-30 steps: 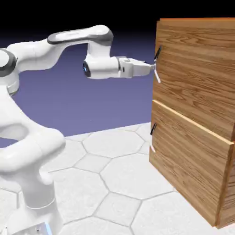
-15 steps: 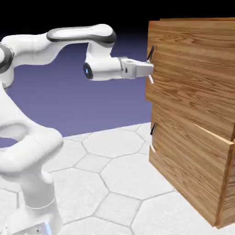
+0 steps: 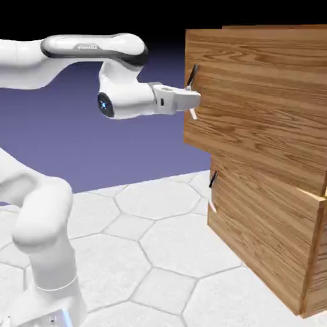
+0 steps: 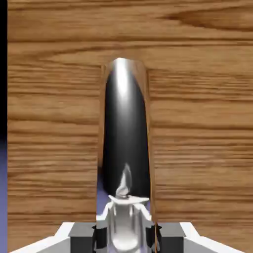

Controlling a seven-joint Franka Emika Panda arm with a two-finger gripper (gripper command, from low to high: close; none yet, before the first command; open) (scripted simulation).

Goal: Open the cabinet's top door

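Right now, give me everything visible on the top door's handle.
The handle is a short, slim bar, glossy black along one part and pale, mirror-like along the other, with a rounded end. It sits upright, slightly slanted, near the free edge of the top door, which stands partly open. The gripper is closed on it around mid-length. How it is fixed to the wood can't be made out.

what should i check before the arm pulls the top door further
1. jaws closed on the top handle: ok
2. top door swung out past the lower panel: ok
3. lower panel shut: ok
4. lower handle free of the arm: ok
5. top door fully open: not ok, only partway
6. space behind the arm, outside the view: cannot tell
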